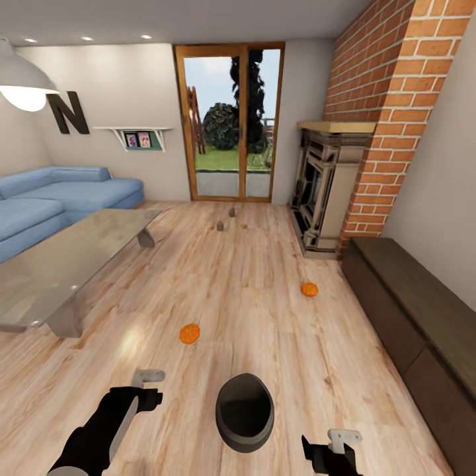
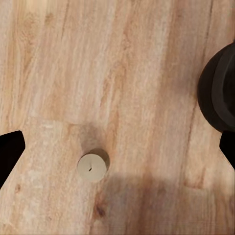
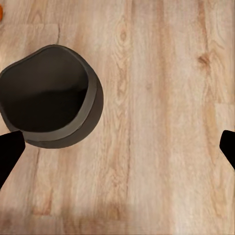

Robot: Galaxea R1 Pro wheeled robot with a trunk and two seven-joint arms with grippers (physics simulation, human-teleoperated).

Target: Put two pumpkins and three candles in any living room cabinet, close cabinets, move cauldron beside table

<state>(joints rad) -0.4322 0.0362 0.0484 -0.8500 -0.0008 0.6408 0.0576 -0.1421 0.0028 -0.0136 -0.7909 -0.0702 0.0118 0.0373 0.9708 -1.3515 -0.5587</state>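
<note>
The dark, open-topped cauldron [image 1: 244, 411] is sitting upright on the wooden floor, with one orange pumpkin [image 1: 190, 333] lying just beyond it, the other [image 1: 309, 289] resting farther off toward the closed dark-brown cabinet [image 1: 410, 317], and small candles [image 1: 220, 226] standing well beyond.

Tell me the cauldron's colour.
Dark charcoal grey, nearly black, inside and out; the cauldron shows best in the right wrist view.

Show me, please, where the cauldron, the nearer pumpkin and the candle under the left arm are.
cauldron [image 1: 244, 411]: head view, on its dark hollow inside.
nearer pumpkin [image 1: 190, 334]: head view, middle of its orange body.
candle [image 2: 91, 168]: left wrist view, on its pale round top.
</note>
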